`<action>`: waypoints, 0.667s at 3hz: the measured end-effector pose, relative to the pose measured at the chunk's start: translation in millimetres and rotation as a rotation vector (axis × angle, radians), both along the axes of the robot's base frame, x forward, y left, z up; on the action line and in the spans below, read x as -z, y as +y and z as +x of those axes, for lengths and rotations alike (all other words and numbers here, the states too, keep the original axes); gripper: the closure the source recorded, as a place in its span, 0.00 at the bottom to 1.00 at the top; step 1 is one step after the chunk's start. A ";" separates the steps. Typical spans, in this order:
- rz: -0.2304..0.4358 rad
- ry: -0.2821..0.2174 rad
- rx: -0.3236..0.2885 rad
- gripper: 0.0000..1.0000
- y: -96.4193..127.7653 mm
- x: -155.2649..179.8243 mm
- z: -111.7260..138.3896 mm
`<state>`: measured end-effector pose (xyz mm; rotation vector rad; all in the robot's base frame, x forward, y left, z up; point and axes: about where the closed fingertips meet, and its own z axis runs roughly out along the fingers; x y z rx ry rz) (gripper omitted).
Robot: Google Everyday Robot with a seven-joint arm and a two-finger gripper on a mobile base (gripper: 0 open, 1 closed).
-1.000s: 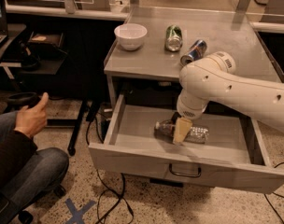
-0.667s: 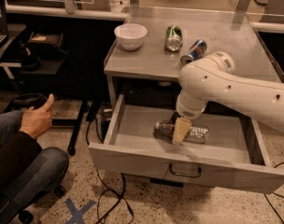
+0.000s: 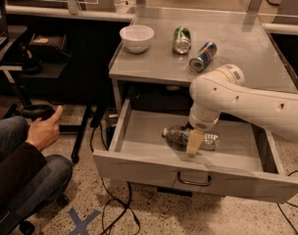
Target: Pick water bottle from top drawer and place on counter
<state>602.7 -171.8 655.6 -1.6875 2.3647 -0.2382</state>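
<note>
The water bottle, clear crinkled plastic, lies on its side in the open top drawer, cap to the left. My gripper hangs from the white arm and reaches down into the drawer, right at the bottle's middle, with its tan tip in front of the bottle. The arm hides part of the bottle. The grey counter is the cabinet top just behind and above the drawer.
On the counter stand a white bowl, a green can on its side and a blue-and-silver can on its side. A seated person's hand and knee are at the left. A dark desk stands behind, and cables lie on the floor.
The person's hand at the left has dropped slightly. My arm and gripper stay at the bottle, and the bottle has not moved.
</note>
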 end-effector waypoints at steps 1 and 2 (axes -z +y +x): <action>-0.012 0.026 0.014 0.00 -8.2 15.3 -0.9; -0.013 0.056 0.019 0.00 -10.4 29.1 -3.1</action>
